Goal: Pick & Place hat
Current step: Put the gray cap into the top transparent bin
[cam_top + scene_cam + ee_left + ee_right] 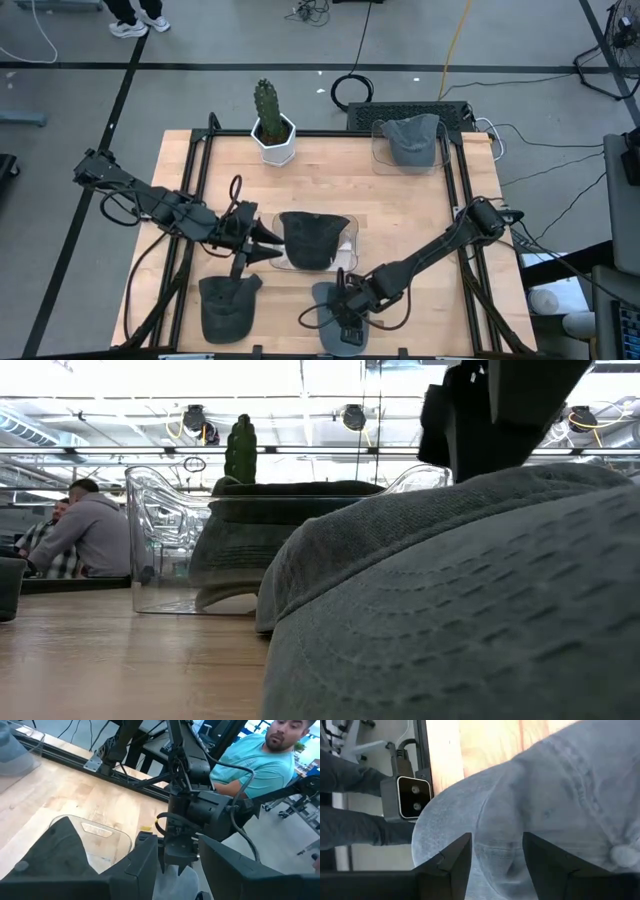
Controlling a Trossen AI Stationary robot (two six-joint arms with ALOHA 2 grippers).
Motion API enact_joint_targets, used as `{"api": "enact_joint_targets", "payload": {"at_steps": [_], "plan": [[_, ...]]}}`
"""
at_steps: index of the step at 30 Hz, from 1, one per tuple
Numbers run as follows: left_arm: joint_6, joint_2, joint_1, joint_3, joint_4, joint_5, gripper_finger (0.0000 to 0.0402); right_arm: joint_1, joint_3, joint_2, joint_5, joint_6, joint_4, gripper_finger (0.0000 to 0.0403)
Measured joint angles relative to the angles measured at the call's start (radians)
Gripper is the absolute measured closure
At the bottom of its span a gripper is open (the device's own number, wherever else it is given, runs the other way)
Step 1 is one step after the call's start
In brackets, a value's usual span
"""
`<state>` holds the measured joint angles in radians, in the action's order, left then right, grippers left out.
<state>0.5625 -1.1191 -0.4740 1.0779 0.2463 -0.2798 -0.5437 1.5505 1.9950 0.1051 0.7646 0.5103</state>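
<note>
A grey-blue cap (322,297) lies at the table's near edge and fills the lower right of the low view (450,610). My right gripper (350,318) hangs over it, pointing down. Its open fingers stand over the cap's crown (560,785). My left gripper (272,250) is open and level, just left of the clear middle tray (345,222). That tray holds a dark cap (313,240), which also shows in the left wrist view (55,855). Another dark cap (228,305) lies on the table near the left. A grey cap (408,138) sits in the far clear tray. My right gripper (495,845) comes at the grey-blue cap from above, with the crown cloth (495,820) showing between its open fingers. I cannot tell whether the fingertips touch the cloth. The cap rests flat on the table.
A potted cactus (270,120) stands at the far edge, left of centre. The low camera (412,795) sits at the near edge beside the grey-blue cap. A black frame rail (200,180) runs round the table. People sit beyond the table (250,765), (85,530).
</note>
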Motion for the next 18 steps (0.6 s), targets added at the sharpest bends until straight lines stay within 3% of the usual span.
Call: {"api": "enact_joint_targets", "payload": {"at_steps": [12, 18], "plan": [[-0.005, 0.000, 0.000, 0.000, -0.002, -0.001, 0.0250, -0.008, -0.087, 0.000, 0.077, 0.113, -0.085, 0.0260], [-0.008, 0.000, 0.000, 0.000, -0.002, -0.001, 0.0250, -0.008, -0.088, -0.007, 0.083, 0.120, -0.083, 0.0332]]}}
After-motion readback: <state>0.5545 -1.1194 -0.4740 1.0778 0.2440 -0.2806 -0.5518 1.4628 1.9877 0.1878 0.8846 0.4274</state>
